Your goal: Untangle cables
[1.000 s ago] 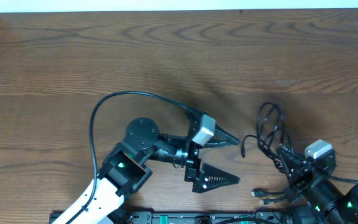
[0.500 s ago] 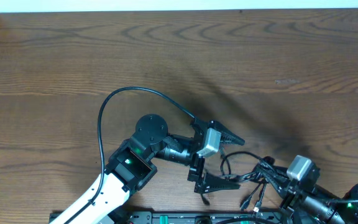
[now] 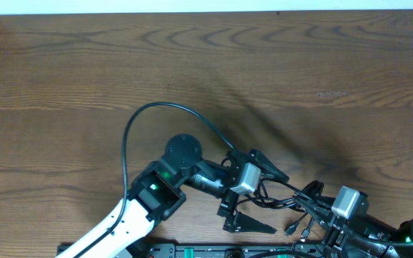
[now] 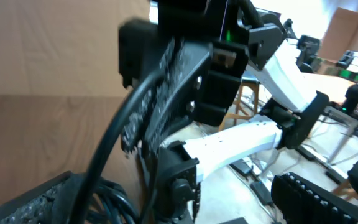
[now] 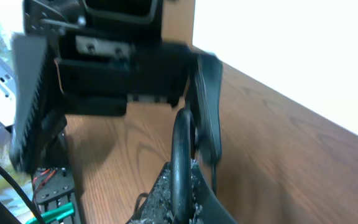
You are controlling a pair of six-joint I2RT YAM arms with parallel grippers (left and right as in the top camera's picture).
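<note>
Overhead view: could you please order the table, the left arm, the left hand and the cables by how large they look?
1. table
2. left arm
3. left hand and cables: they have a similar spread and overlap, so I will not rank them.

Cables (image 3: 282, 203) in the air, between jaws of left gripper (image 3: 279, 204), right gripper (image 3: 317, 208) just right

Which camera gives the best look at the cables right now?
Overhead. It shows the cables as one whole tangle of thin black loops inside the open left gripper, with plug ends trailing out of it. Each wrist view catches only a blurred stretch of black cord close to the lens, not the tangle's layout.
</note>
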